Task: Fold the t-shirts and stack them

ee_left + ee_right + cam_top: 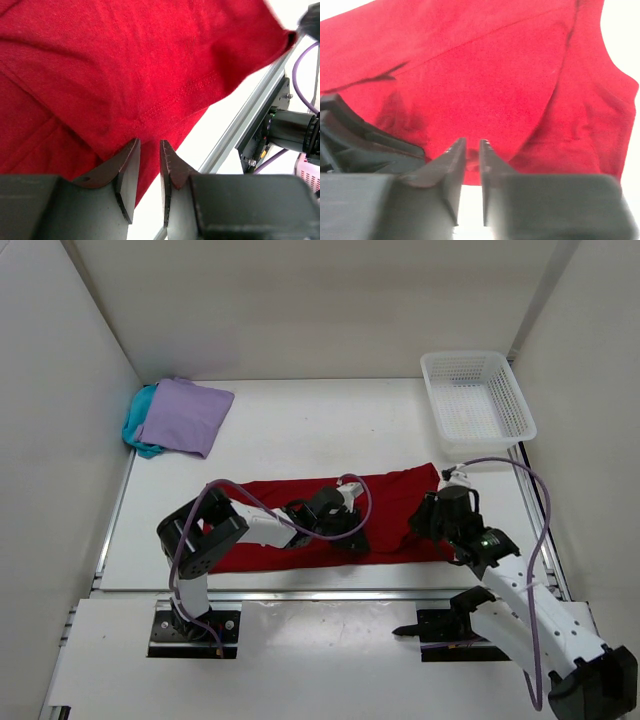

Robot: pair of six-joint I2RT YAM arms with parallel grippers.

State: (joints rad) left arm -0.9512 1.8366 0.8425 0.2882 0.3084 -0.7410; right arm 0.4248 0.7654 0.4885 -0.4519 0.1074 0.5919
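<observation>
Top view: the deep red t-shirt [400, 498] lies as a long flattened band across the worktop [300, 430], from left of the middle to right of it and a little below centre. The left end effector [352, 538] rests on the band's near edge at about 6 o'clock of the cloth. The right end effector [425, 526] sits over the band's end at 3 o'clock. The lavender t-shirt [185, 415] lies folded at 10 o'clock on top of the teal t-shirt [138, 428], well apart from the red one. A white mesh basket [478, 365] stands at 1 o'clock.

Left wrist view: the left end effector [148, 145] has its fingers [127, 172] set with a slim gap, tips at the red cloth [125, 65] near its stitched hem. Whether cloth is nipped there cannot be told. A metal rail [250, 112] runs off toward 3 o'clock.

Right wrist view: the right end effector [472, 143] is slightly parted, with nothing visibly caught between its fingers [447, 170]. Red cloth [495, 75] fills the view from 9 to 3 o'clock above the tips.
</observation>
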